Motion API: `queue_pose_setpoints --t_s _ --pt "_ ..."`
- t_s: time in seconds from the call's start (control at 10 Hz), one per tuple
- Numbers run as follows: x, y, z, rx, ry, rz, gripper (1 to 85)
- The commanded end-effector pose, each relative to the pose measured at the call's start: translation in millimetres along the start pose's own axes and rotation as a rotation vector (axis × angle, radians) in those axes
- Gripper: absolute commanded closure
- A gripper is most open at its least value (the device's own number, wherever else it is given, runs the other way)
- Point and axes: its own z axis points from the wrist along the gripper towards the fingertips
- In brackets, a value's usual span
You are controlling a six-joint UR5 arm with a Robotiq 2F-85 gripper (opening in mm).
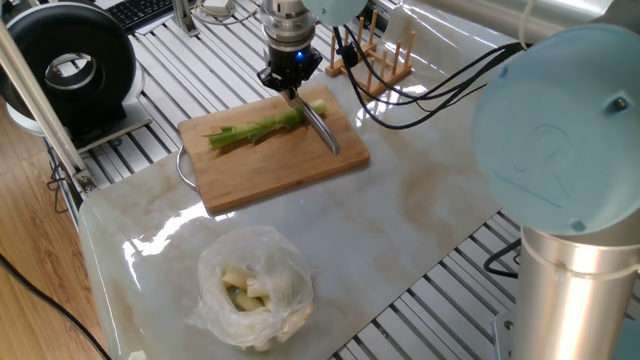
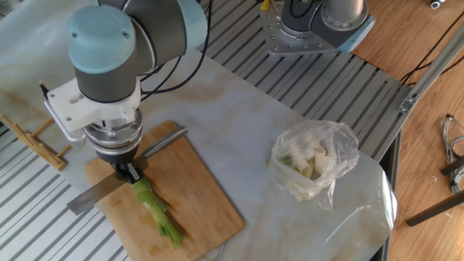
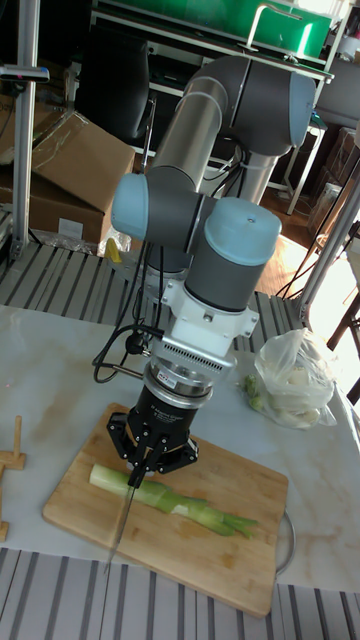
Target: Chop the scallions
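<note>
The scallions [image 3: 170,496] lie lengthwise along the cutting board [image 3: 220,560], pale end directly beneath the gripper [image 3: 140,468]. Its fingers are clamped on a knife [image 1: 322,128] whose blade crosses the stalk's long axis near that pale end.

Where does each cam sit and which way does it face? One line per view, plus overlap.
One fixed view: high, behind the arm's base column, looking across the table at the cutting board; the shoulder fills the right, the gripper is far.
The other fixed view: high on the opposite side, looking down; the wrist sits over the scallions, the base at top.
Tall fixed view: raised, looking down, at the board's long edge, facing the whole arm.
Shared by all: board, scallions, knife, plastic bag.
</note>
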Motion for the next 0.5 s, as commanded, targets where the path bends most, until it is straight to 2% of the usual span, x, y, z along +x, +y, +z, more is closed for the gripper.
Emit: queue_pose_setpoints --t_s 0.0,0.2,0.4 --pt "3.1 -2.4 8.3 -0.025 0.019 -0.001 84.7" --pt "6.2 1.4 -3.8 -0.028 0.056 0.005 84.7" --pt "3.2 1.7 -7.0 -0.031 0.066 0.005 84.7"
